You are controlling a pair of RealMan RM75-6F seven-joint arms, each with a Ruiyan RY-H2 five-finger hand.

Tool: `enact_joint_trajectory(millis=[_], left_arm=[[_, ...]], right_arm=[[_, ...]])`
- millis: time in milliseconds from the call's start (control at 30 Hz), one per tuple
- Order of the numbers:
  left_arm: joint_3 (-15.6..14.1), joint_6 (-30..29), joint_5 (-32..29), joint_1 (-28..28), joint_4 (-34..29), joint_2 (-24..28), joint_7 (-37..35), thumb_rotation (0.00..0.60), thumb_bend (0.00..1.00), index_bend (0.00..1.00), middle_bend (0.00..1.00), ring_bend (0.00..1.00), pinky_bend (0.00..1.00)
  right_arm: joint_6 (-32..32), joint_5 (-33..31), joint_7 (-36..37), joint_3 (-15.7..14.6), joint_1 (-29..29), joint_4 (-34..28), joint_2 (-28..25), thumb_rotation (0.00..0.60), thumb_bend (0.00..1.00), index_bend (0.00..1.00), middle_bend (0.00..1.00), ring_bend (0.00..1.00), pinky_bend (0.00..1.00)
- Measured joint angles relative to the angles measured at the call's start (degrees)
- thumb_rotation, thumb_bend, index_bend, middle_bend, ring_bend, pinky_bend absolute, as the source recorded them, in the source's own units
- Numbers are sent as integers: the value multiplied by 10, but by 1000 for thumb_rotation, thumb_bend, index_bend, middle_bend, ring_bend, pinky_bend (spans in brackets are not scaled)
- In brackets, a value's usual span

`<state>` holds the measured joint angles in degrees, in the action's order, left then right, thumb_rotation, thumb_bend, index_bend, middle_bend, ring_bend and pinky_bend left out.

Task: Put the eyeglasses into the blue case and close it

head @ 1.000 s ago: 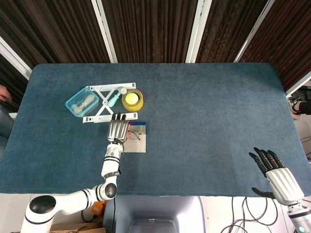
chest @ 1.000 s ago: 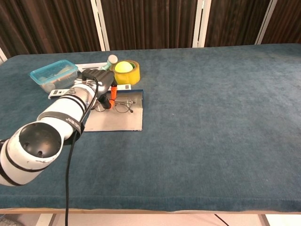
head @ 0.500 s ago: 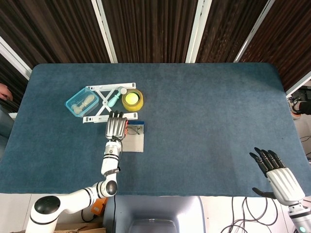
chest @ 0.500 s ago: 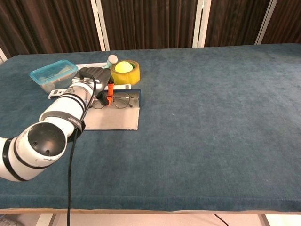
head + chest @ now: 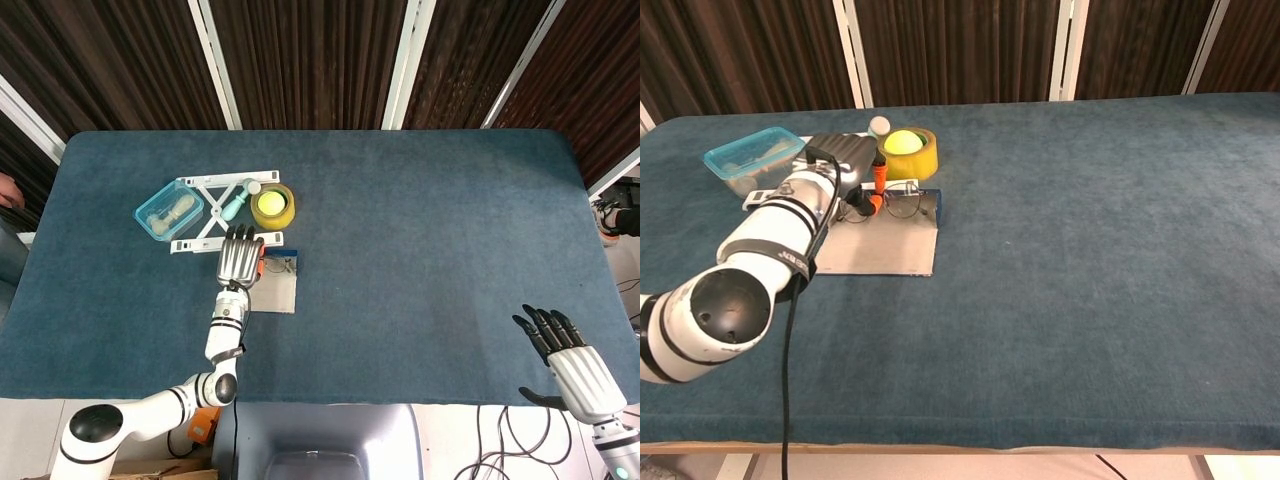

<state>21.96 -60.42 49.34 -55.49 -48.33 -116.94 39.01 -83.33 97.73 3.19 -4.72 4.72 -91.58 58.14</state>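
Note:
The blue case [image 5: 276, 295] lies open and flat at the table's near left, grey lining up [image 5: 885, 250], with a blue rim showing along its edges. My left hand [image 5: 240, 258] hovers over the case's far left corner, fingers pointing away from me. It pinches the thin-framed eyeglasses [image 5: 896, 204] by their left side, with the lenses raised over the case's far edge [image 5: 283, 265]. In the chest view the left hand [image 5: 836, 163] hides the glasses' left part. My right hand [image 5: 566, 358] stays open with fingers spread, off the table's near right corner.
Just beyond the case stand a yellow tape roll with a yellow ball in it [image 5: 272, 205] [image 5: 906, 152], a white folding stand [image 5: 212, 215] with a teal bottle [image 5: 233, 205], and a clear blue box [image 5: 169, 210] [image 5: 755, 158].
My left hand has drawn the eyeglasses away from me, slightly further toward the case's far edge, lifting them a little. The right hand has stayed put.

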Motion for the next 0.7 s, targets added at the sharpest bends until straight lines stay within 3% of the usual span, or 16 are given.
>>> enact_joint_trajectory(millis=[433,700], left_arm=[[3,12,1,2,13,-6,4,600,372,419,209,152,201],[-1,2,12,12,-34,11,2,600,370,247,171,141,202]], right_arm=[[-3,1,5,0,-1,0,-3,600,226,0,0,0,0],[-3,2,4,0,-1,0,-3,600,226,0,0,0,0]])
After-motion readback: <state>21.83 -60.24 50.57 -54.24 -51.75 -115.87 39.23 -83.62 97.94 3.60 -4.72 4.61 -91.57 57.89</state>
